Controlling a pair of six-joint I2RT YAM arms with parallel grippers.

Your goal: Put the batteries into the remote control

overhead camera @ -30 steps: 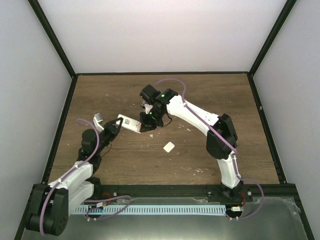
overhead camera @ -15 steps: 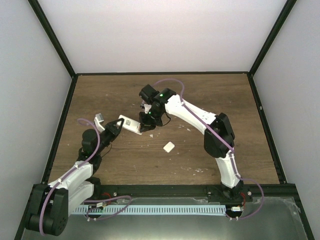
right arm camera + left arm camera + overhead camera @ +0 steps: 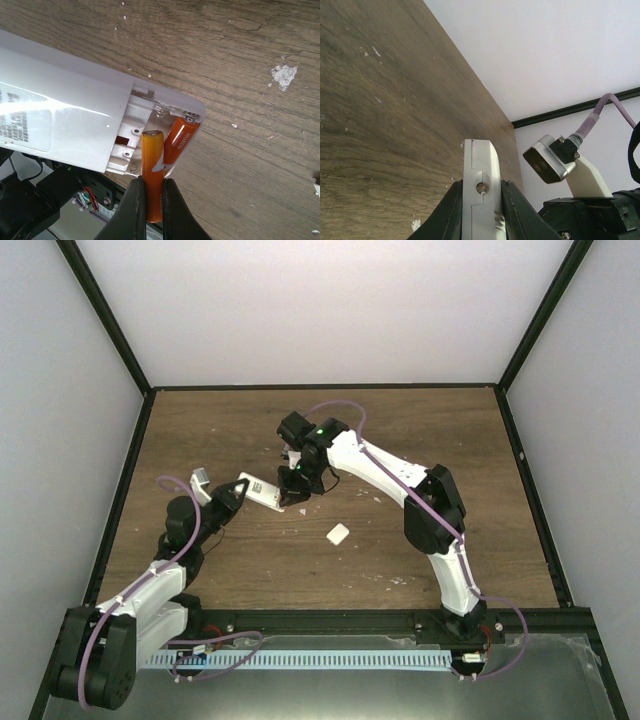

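My left gripper is shut on the white remote control and holds it off the table; its narrow edge stands clamped between the fingers. The remote control lies back up with its battery recess uncovered. One orange battery sits in the far slot. My right gripper is shut on a second orange battery, whose tip lies over the empty slot beside the first. In the top view the right gripper meets the remote's right end.
A small white cover piece lies on the wooden table right of the grippers. Pale specks dot the wood. Black frame rails and white walls bound the table.
The right gripper has edged slightly left with its battery toward the remote's end. The left gripper and remote have hardly moved.
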